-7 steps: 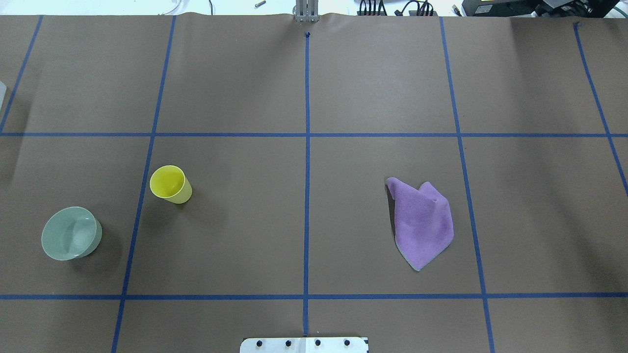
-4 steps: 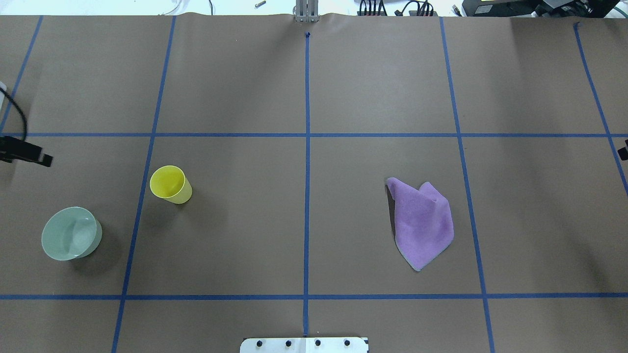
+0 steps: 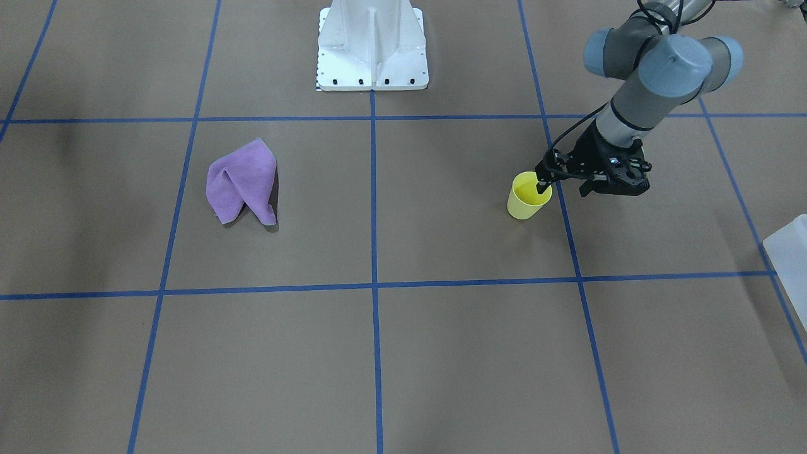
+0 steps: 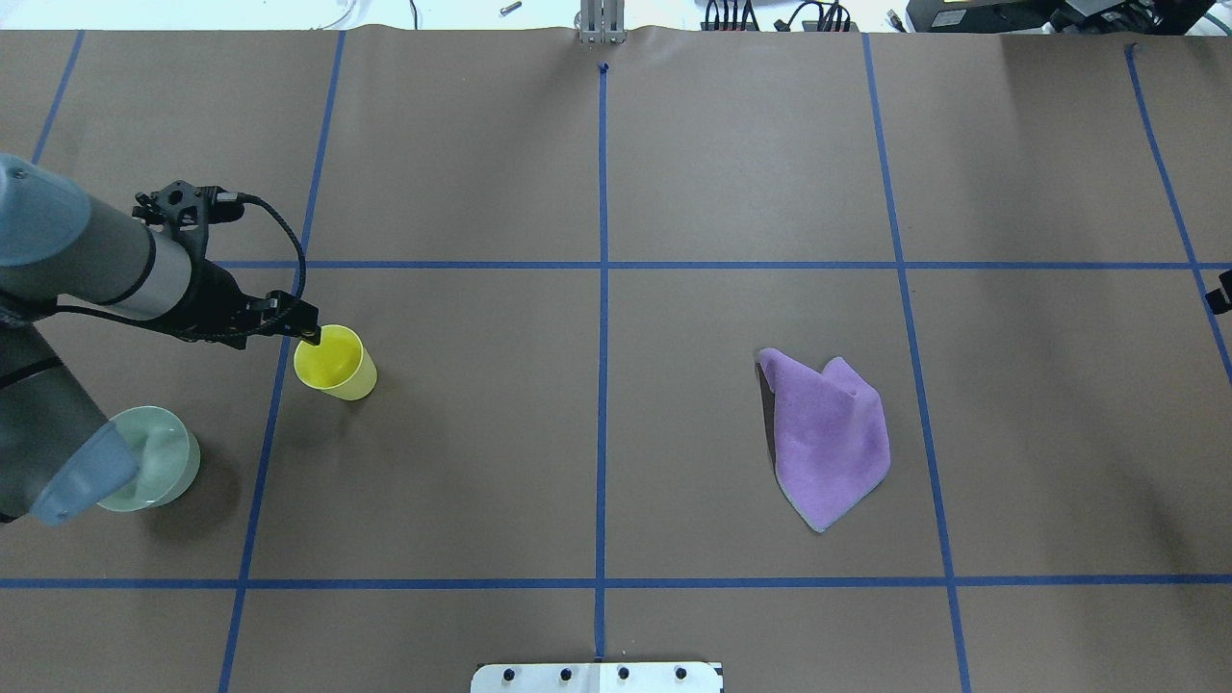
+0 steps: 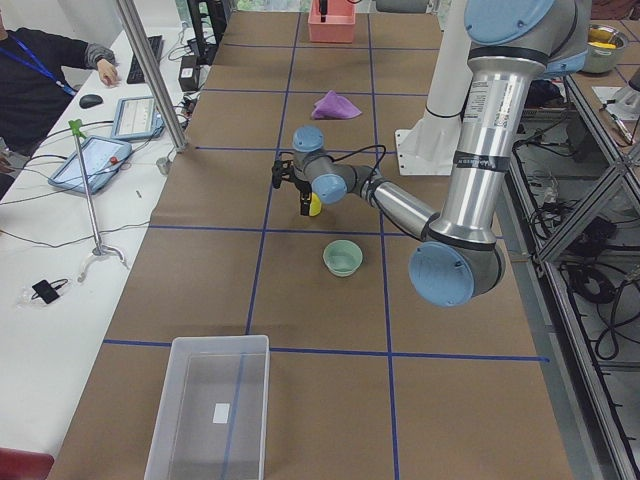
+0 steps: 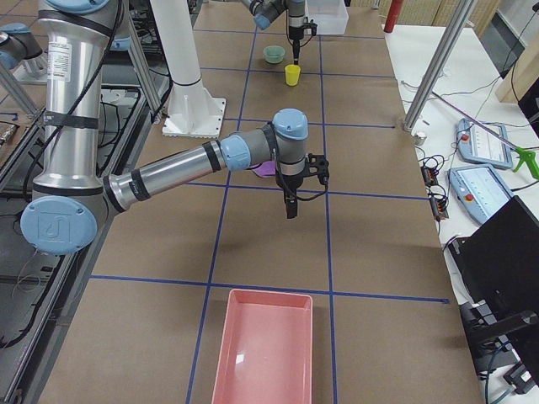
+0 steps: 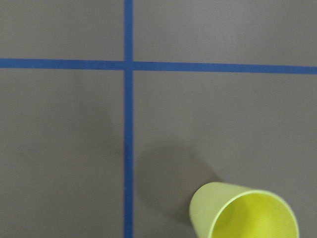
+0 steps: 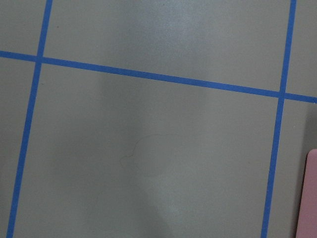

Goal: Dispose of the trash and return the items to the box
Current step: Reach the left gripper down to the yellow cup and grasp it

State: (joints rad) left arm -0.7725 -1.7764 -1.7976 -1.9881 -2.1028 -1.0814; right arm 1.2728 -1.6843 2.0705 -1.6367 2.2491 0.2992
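A yellow cup (image 4: 335, 362) stands upright left of centre; it also shows in the front view (image 3: 528, 198) and low in the left wrist view (image 7: 245, 213). My left gripper (image 4: 310, 334) hangs over the cup's rim, fingers wide open and holding nothing (image 3: 542, 185). A pale green bowl (image 4: 159, 467) sits nearer the robot, partly behind my left arm. A crumpled purple cloth (image 4: 828, 433) lies right of centre. The translucent box (image 5: 210, 400) stands at the table's left end. My right gripper (image 6: 291, 209) hovers over bare table past the cloth; I cannot tell whether it is open.
A pink tray (image 6: 265, 353) stands at the table's right end. The white robot base (image 3: 372, 47) is at the near middle edge. Blue tape lines divide the brown table (image 4: 597, 173). Only a corner of the box (image 3: 788, 252) shows in the front view.
My left arm has swung in from the left edge to the yellow cup's rim. The cup, bowl and cloth have not moved.
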